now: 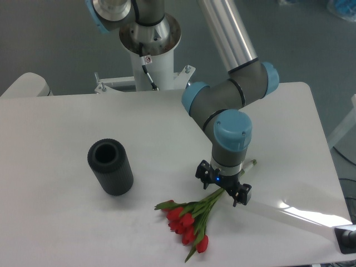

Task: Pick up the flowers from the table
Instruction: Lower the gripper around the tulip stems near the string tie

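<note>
The flowers [189, 219], a small bunch of red tulips with tied green stems, lie on the white table [67, 222] near its front edge. The blooms point toward the front left and the stems run up to the right, their end showing past the wrist. My gripper [222, 189] is low over the stems, its two black fingers [202, 171] standing open on either side of them. The fingers do not touch the stems.
A black ribbed cylinder vase [110, 167] stands upright to the left of the flowers. The arm's base column [149, 50] rises behind the table's far edge. A dark object [347, 239] sits off the table's front right corner.
</note>
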`<state>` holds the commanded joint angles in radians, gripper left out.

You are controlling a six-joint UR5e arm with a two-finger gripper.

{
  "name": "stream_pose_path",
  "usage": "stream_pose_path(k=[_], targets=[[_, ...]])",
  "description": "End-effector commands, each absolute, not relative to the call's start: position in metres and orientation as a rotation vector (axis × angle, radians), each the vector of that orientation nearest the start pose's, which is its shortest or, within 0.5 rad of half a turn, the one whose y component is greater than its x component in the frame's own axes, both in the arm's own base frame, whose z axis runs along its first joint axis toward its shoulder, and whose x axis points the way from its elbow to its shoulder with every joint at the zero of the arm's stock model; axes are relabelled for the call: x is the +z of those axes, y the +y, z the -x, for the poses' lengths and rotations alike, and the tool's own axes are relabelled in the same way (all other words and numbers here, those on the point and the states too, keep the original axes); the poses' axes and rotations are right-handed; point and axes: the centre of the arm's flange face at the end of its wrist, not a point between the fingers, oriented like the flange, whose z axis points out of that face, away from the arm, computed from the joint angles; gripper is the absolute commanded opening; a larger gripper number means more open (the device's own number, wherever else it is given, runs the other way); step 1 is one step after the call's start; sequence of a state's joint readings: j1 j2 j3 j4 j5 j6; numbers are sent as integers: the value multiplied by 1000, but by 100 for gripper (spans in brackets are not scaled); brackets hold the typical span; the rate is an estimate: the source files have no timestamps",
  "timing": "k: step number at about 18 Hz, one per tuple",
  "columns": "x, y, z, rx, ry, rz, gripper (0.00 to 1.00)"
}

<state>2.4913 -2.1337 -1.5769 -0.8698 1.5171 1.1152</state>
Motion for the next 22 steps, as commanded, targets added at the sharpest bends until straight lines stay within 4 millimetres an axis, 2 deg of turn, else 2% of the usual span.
stream_pose_path(k=[5,10,12,19,21,22], targets=[[207,519,435,134,336,3001,100],[191,521,433,148,350,3044,100],[189,528,428,151,369,3042,100],[184,530,430,151,374,3041,98],[187,532,431,159,375,3037,77],[186,532,431,157,376,3038,59]])
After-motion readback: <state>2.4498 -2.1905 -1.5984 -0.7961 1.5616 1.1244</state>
